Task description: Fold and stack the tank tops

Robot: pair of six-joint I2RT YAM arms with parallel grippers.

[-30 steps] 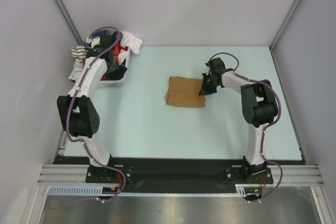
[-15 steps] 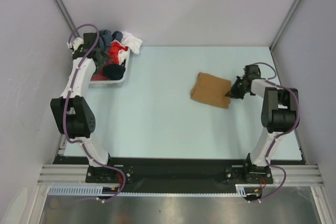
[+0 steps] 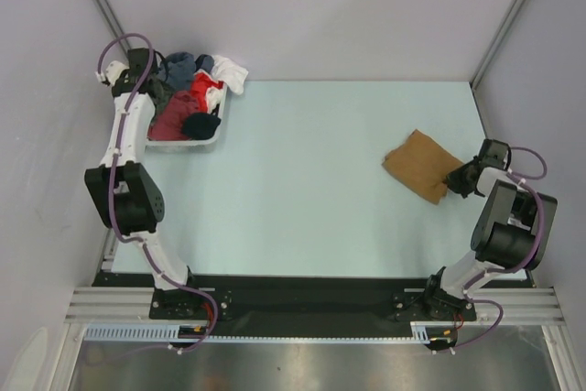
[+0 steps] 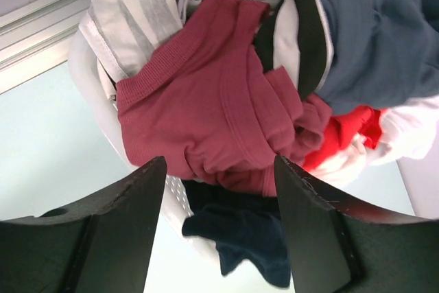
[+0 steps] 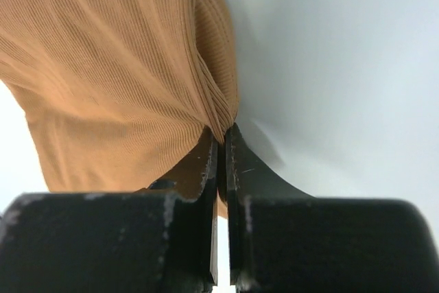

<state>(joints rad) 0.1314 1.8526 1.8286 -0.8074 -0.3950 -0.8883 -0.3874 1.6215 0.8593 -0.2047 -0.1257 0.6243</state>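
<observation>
Your right gripper (image 5: 221,143) is clamped tight on a folded edge of the tan tank top (image 3: 417,164), with the ribbed cloth pinched between its fingers and almost no gap left between them. That top sits at the far right of the tabletop (image 3: 302,190), folded and turned at an angle. The gripper has its right-hand corner, and the rest of the cloth spreads away to the left of the gripper in the overhead view. Your left gripper (image 4: 219,169) is spread wide with nothing between its fingers, and it hangs over the white basket (image 3: 183,143) at the far left corner of the tabletop. The basket is heaped with mixed clothes. The maroon tank top (image 4: 206,114) lies crumpled on top, directly under the open left gripper. A striped garment (image 4: 137,5) lies behind it and a blue-grey garment (image 4: 370,32) beside it. A red cloth (image 4: 350,132) and a white cloth (image 4: 411,128) sit at its edge. A navy piece (image 4: 254,238) hangs over the basket wall. You cannot tell from the wrist view how far the left gripper stands above the maroon top.
</observation>
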